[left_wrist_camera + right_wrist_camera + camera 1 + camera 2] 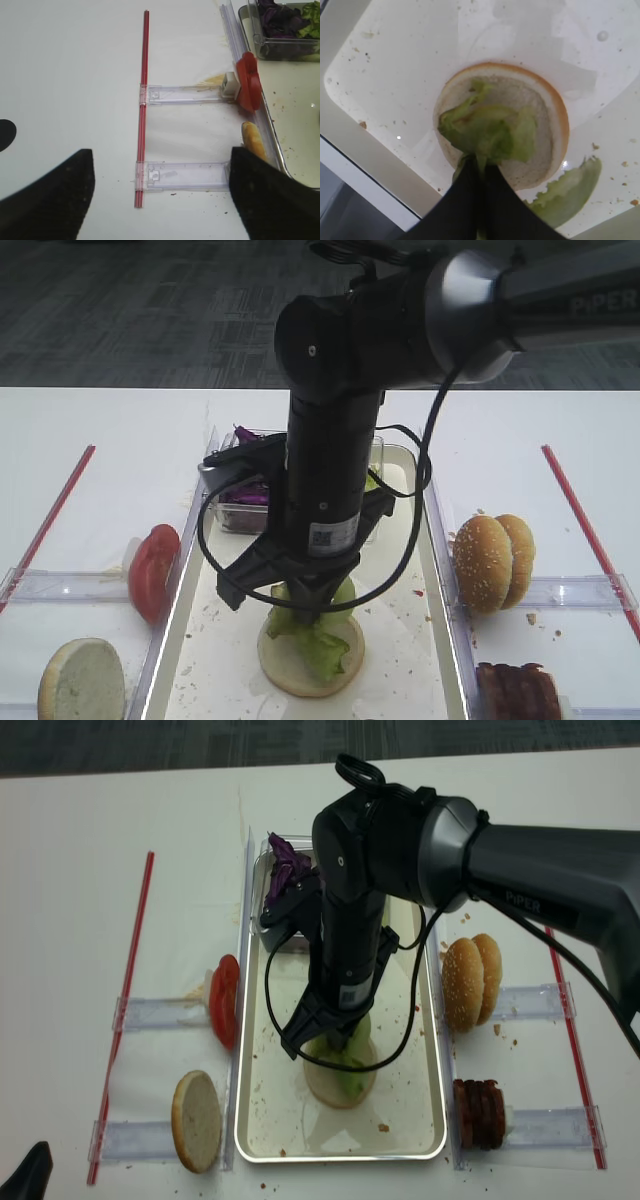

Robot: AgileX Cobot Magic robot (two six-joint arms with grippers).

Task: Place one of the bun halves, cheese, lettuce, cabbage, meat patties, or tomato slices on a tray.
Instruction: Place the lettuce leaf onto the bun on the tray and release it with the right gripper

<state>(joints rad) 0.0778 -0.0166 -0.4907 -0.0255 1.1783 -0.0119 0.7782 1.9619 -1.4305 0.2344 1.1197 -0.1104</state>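
Right wrist view: black right gripper (pixel 479 172) pinched shut on ruffled light green lettuce (pixel 490 131), held over pale cut-faced bun half (pixel 535 100) in crumb-speckled off-white tray (pixel 385 75); placing step, seemingly near its end; next, probably release and lift straight up.

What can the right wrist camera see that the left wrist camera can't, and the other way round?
Of the two, only the right wrist view shows the right gripper, jaws shut on the lettuce over a bun half. Of the two, only the left wrist view shows the tomato slices, purple cabbage in a clear tub, and a red strip. Both show the crumb-speckled tray.
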